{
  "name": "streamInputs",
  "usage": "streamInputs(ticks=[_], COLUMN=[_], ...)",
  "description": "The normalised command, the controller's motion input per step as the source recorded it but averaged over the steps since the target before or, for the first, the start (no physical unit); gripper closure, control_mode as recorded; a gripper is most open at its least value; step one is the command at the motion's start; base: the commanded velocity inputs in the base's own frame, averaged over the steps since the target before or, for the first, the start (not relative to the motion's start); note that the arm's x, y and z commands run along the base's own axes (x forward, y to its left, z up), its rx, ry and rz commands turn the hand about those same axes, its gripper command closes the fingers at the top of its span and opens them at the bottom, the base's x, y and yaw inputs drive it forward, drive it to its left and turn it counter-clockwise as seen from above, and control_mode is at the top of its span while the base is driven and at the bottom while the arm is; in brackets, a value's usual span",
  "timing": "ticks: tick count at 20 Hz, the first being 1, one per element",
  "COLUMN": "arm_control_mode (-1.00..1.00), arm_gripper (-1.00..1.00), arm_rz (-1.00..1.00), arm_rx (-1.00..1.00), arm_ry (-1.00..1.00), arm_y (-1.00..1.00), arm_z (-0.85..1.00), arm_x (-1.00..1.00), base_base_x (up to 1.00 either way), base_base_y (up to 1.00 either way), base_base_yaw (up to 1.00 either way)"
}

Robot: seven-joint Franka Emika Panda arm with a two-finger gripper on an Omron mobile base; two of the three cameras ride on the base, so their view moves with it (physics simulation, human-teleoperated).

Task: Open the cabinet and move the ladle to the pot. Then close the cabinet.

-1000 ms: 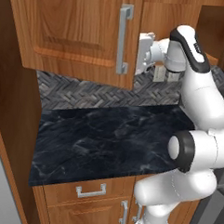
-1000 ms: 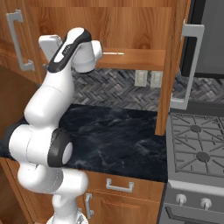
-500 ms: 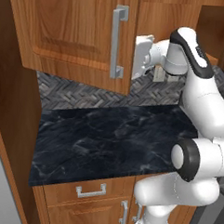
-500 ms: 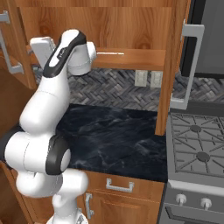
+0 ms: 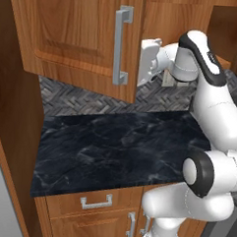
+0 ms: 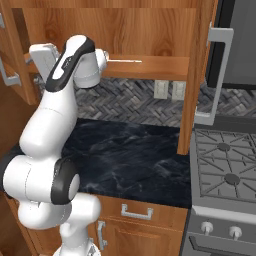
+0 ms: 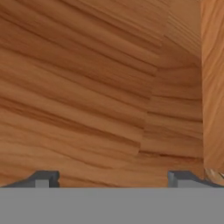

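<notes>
The two-finger gripper [image 7: 113,178] is held wide, empty, against the reddish-brown wooden cabinet [image 6: 150,35]; its left door [image 5: 75,34] risks being struck.

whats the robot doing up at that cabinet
The white arm is reaching up to the cabinet above the dark counter. Both doors are swung open, and the hand sits just behind the left door. Its pincer is open, holding nothing, and faces bare wood. A slim ladle seems to lie on the inner shelf, not yet picked up.
</notes>
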Motion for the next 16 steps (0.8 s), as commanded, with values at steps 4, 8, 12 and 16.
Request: streamInputs(ticks=[4, 8, 12, 16], arm_control_mode=[-1.00, -1.00, -1.00, -1.00], arm_gripper=[-1.00, -1.00, -1.00, -1.00], arm_rz=[0.03, 0.00, -0.01, 0.00], arm_rx=[0.00, -0.03, -0.10, -0.03], arm_ry=[-0.03, -0.06, -0.02, 0.00], arm_y=[0.00, -0.18, -0.41, -0.31], arm_z=[0.00, 0.00, 0.00, -0.01], arm_x=[0.10, 0.20, 0.01, 0.00], base_base_x=[0.00, 0.00, 0.00, 0.00], base_base_y=[0.00, 0.00, 0.00, 0.00], base_base_yaw=[0.00, 0.00, 0.00, 0.00])
